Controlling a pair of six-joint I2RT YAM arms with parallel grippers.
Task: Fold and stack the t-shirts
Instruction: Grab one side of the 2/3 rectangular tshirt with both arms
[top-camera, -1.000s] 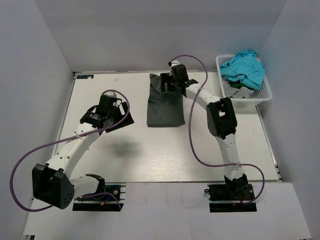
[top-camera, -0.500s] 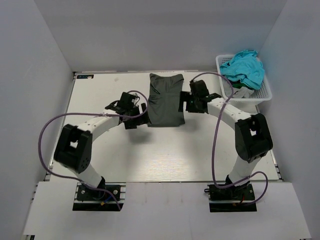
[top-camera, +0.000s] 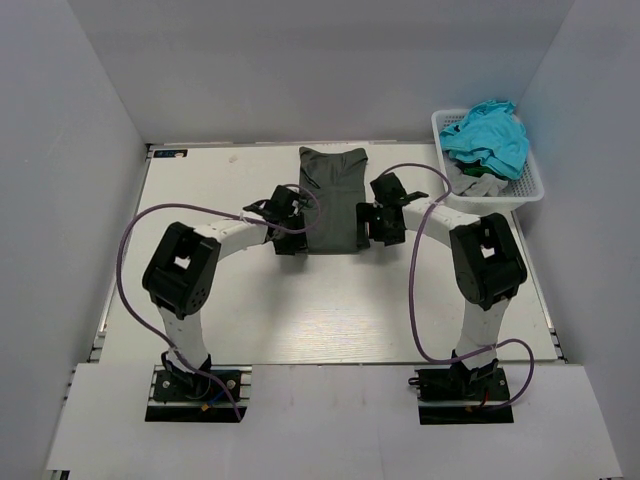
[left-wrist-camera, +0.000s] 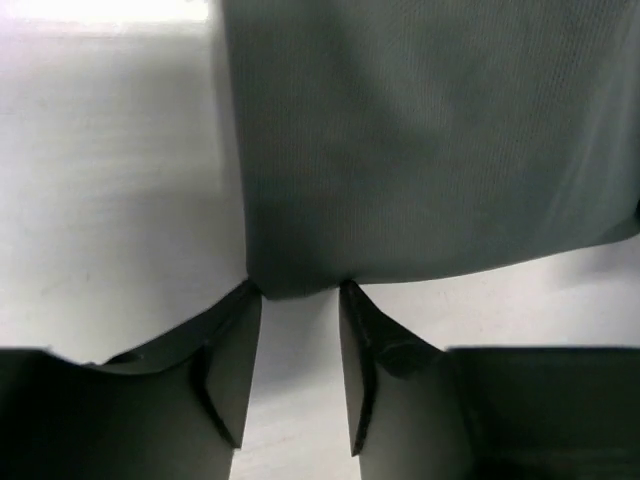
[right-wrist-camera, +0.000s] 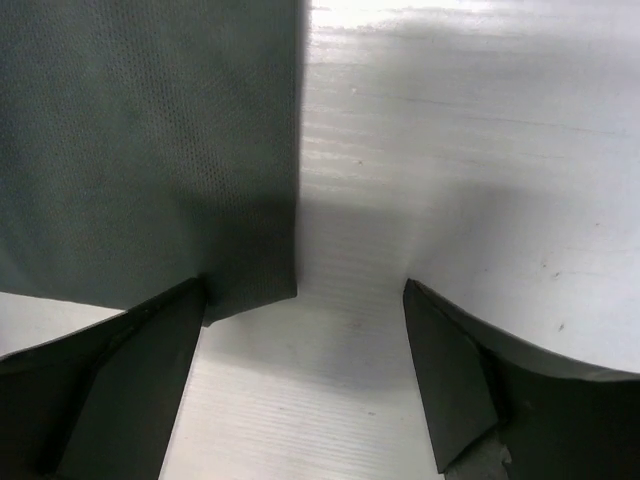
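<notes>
A dark charcoal-grey t-shirt (top-camera: 331, 200) lies folded in a long strip at the middle back of the table. My left gripper (top-camera: 295, 232) is low at its near left corner. In the left wrist view the shirt (left-wrist-camera: 420, 140) has its rounded corner between my fingertips (left-wrist-camera: 250, 300); the left gripper (left-wrist-camera: 297, 295) has its jaws partly apart. My right gripper (top-camera: 371, 222) is at the near right corner. There the shirt (right-wrist-camera: 140, 140) ends just inside the left finger (right-wrist-camera: 150, 340), and the right gripper (right-wrist-camera: 305, 290) stands wide open around the corner.
A white lattice basket (top-camera: 531, 190) sits at the back right corner, holding a bright turquoise t-shirt (top-camera: 487, 135) on top of a light grey one (top-camera: 476, 180). White walls enclose the table (top-camera: 208, 313) on three sides.
Both arms swung in from further off and dropped to the dark shirt's near corners. The left jaws have narrowed around the corner; the right jaws stayed wide.
</notes>
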